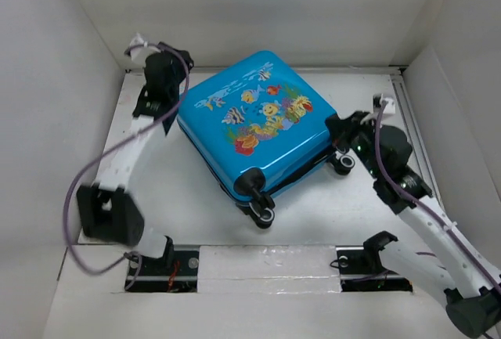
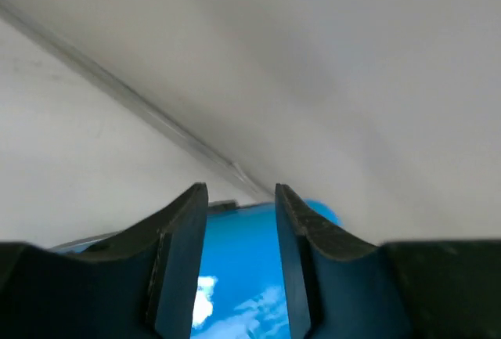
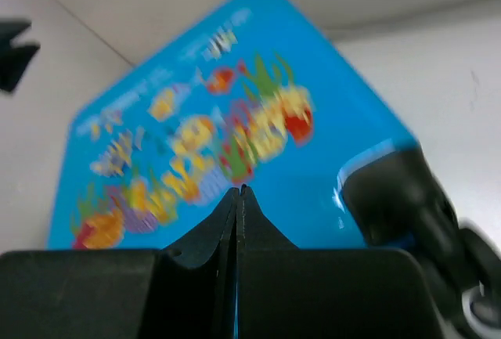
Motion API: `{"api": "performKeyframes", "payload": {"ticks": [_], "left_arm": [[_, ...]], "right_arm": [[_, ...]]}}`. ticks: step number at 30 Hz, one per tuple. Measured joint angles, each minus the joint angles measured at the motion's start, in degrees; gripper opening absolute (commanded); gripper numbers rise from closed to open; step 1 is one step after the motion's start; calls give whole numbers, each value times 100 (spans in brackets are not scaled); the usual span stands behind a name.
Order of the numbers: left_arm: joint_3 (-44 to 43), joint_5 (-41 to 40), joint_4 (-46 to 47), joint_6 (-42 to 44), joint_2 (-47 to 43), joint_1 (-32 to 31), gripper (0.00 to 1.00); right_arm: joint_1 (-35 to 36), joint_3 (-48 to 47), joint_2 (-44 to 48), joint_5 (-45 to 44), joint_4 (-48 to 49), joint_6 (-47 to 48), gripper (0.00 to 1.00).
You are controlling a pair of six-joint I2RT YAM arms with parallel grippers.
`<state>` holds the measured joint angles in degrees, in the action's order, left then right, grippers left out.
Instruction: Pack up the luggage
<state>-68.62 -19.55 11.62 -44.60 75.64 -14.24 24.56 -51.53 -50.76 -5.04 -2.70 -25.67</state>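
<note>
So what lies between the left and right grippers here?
The luggage, fish face up. The top view shows the left gripper at its left edge and the right gripper by its right corner.

Blue luggage – closed, lying flat, fish face up – mid-table.

Closed tool before blurred luggage

White arm links, black joints, purple cables
</note>
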Motion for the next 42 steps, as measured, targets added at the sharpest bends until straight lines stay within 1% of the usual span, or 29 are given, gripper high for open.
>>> {"api": "performKeyframes", "payload": {"ticks": [3,4,6,7,8,10,12,15,17,19,21,23,25,27,29,32,33,34,35,36,38,39,40,42], "left_arm": [[-1878,780,-592,297,1862,592,35],[-2496,1010,-855,417,2441,765,34],[-3910,1523,-1491,710,3641,1071,34],[-4046,1593,-1569,752,3790,1117,34],[-4323,1729,-1840,846,4096,1209,34],[-4433,1937,-2111,979,4439,1314,34],[-4186,2129,-2282,1043,4548,1342,34],[-3467,2452,-2181,1047,4533,1307,32],[-2997,2695,-2026,979,4531,1281,29],[-2452,2968,-1773,907,4483,1266,29],[-1633,2981,-1294,669,4153,1329,29],[-538,2789,-507,442,3508,1414,29],[485,2549,-85,243,2767,1491,29],[1327,2323,190,74,2146,1504,29],[2046,1928,455,-98,1585,1467,29],[3029,1519,721,-254,758,1263,29],[3307,1438,774,-271,492,1150,29],[3685,1390,807,-334,105,999,29],[3958,1419,774,-380,-278,868,31],[4242,1502,702,-400,-726,702,31],[4686,1674,380,-444,-1720,411,32],[4813,1775,179,-466,-2240,319,35],[4892,1829,15,-492,-2736,275,35],[4942,1832,-192,-529,-3622,271,35]], "right_arm": [[402,966,723,-525,-494,-310,0],[496,1241,890,-678,-728,-400,0],[640,1711,1235,-883,-1113,-555,0],[682,1878,1377,-957,-1303,-621,0],[708,1980,1421,-981,-1414,-684,0],[728,2031,1320,-1025,-1482,-761,0],[734,2028,914,-1049,-1340,-767,0],[723,1895,-11,-1025,-1115,-682,0],[645,1735,-640,-898,-905,-492,0],[496,1453,-1126,-721,-968,-251,0],[286,1084,-1683,-568,-1038,-17,0],[28,553,-2295,-398,-1202,173,0],[-225,-127,-2964,-332,-1309,321,0],[-400,-1021,-3676,-232,-1517,498,0],[-529,-2050,-4411,-223,-1792,686,0],[-820,-3674,-5447,28,-1867,892,0],[-892,-4116,-5700,151,-1829,918,2],[-946,-4544,-5943,273,-1740,920,7],[-964,-4876,-6087,483,-1639,876,14],[-940,-5187,-6181,581,-1596,868,25],[-905,-5860,-6310,883,-1659,839,30],[-872,-6216,-6369,1045,-1738,855,35],[-833,-6568,-6415,1185,-1845,866,35],[-776,-6970,-6378,1453,-1961,979,37]]}}
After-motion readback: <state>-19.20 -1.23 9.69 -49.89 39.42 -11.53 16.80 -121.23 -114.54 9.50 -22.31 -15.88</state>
